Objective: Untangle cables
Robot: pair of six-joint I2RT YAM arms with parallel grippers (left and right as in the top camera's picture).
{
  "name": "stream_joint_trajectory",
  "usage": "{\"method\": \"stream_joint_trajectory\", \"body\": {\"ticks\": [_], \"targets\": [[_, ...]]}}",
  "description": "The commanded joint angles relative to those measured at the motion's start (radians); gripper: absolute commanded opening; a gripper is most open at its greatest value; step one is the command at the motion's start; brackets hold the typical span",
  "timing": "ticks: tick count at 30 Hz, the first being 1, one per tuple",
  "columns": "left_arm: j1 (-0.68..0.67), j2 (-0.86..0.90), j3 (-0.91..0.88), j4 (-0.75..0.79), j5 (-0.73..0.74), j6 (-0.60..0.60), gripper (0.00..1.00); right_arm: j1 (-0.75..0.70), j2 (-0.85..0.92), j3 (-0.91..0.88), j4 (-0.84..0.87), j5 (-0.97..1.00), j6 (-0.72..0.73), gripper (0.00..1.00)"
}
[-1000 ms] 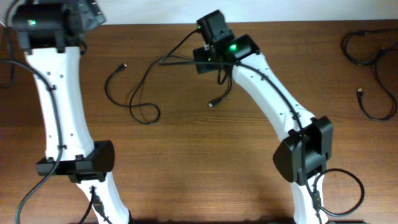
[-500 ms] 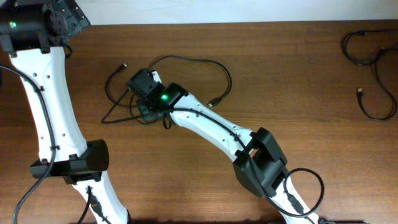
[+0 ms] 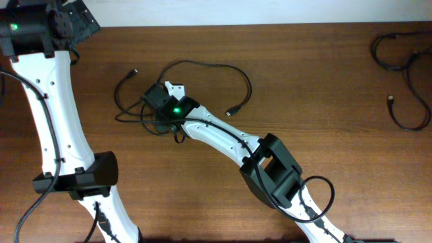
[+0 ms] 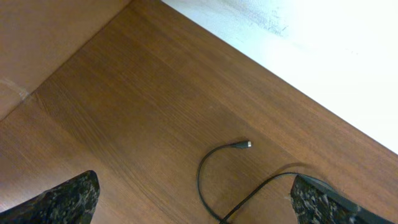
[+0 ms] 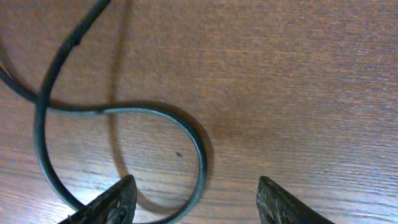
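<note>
Cables (image 3: 202, 65): on counter (image 3: 317, 88), left of centre, toward the far edge. One thin blk cord, loosely crossed over itself. One end runs a wide arc out to the R and curls back to the R-side plug (image 3: 230, 113), lying free on the wood. The other bows out to the L, w/ the L-side plug (image 3: 135, 70) nearer the far edge. Both strands run in under the right pincer (image 3: 158, 101). Exact crossing can't be made out in the overhead view, arm covers it

Right pincer: low over the tangle, arm stretched diagonally across the counter, green LED (image 3: 177, 108) lit on the wrist. Wrist cam: fingers (image 5: 109, 202) stand apart, nothing clamped. A cable loop (image 5: 200, 158) lies flat on the wood betw. the two tips, touching neither as far as visible. A 2nd strand crosses it at upper L of that view. So: open, not holding

Left pincer (image 3: 75, 19): at the far-L corner of the counter, well apart from the tangle. Wrist cam: fingers (image 4: 68, 198) spread wide at the frame's lower corners, empty. A cable end (image 4: 247, 144) w/ plug lies on the wood ahead, not touched

Separate blk cords (image 3: 405, 74) at the far-R end of the counter, well apart from both arms
</note>
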Motion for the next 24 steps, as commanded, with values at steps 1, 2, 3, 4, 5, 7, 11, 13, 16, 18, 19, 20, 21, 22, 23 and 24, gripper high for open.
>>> {"method": "stream_joint_trajectory", "body": {"ticks": [1, 2, 3, 4, 5, 7, 11, 13, 16, 18, 19, 20, 21, 22, 23, 24], "targets": [[0.0, -0.031, 0.007, -0.011, 0.007, -0.01, 0.99, 0.007, 0.023, -0.009, 0.026, 0.017, 0.062, 0.61], [0.0, -0.031, 0.007, -0.012, 0.008, -0.01, 0.99, 0.008, 0.035, -0.009, 0.033, 0.016, 0.069, 0.62], [0.0, -0.031, 0.007, -0.013, 0.007, -0.01, 0.99, 0.007, 0.05, -0.009, 0.031, 0.016, 0.08, 0.62], [0.0, -0.031, 0.007, -0.013, 0.007, -0.01, 0.99, 0.007, 0.065, -0.009, 0.029, 0.013, 0.08, 0.62], [0.0, -0.031, 0.007, -0.013, 0.008, -0.01, 0.99, 0.007, 0.078, -0.009, 0.025, 0.013, 0.081, 0.62], [0.0, -0.031, 0.007, -0.013, 0.007, -0.01, 0.99, 0.007, 0.09, -0.009, 0.018, 0.013, 0.103, 0.61], [0.0, -0.031, 0.007, -0.018, 0.008, -0.01, 0.99, 0.007, 0.095, -0.009, 0.014, 0.013, 0.159, 0.25], [0.0, -0.031, 0.007, -0.022, 0.008, -0.01, 0.99, 0.007, 0.097, -0.009, 0.01, 0.013, 0.159, 0.04], [-0.001, -0.031, 0.007, -0.026, 0.008, -0.01, 0.99, 0.007, 0.114, -0.01, -0.002, 0.016, 0.159, 0.04], [-0.001, -0.031, 0.007, -0.03, 0.007, -0.01, 0.99, 0.007, 0.153, -0.01, -0.018, 0.016, 0.159, 0.04], [-0.001, -0.031, 0.007, -0.032, 0.007, -0.01, 0.99, 0.007, 0.169, -0.01, -0.03, 0.019, 0.159, 0.04], [-0.001, -0.031, 0.007, -0.032, 0.008, -0.01, 0.99, -0.001, 0.177, -0.01, -0.045, 0.032, 0.174, 0.04], [-0.001, -0.031, 0.007, -0.032, 0.007, -0.01, 0.99, -0.017, 0.177, -0.01, -0.067, 0.056, 0.204, 0.04], [-0.001, -0.031, 0.007, -0.031, 0.007, -0.01, 0.99, -0.043, 0.175, -0.009, -0.078, 0.07, 0.21, 0.04], [-0.001, -0.031, 0.007, -0.032, 0.007, -0.01, 0.99, -0.082, 0.172, -0.009, -0.093, 0.069, 0.21, 0.04], [-0.001, -0.031, 0.007, -0.032, 0.008, -0.01, 0.99, -0.117, 0.168, -0.009, -0.111, 0.069, 0.21, 0.04]]}}
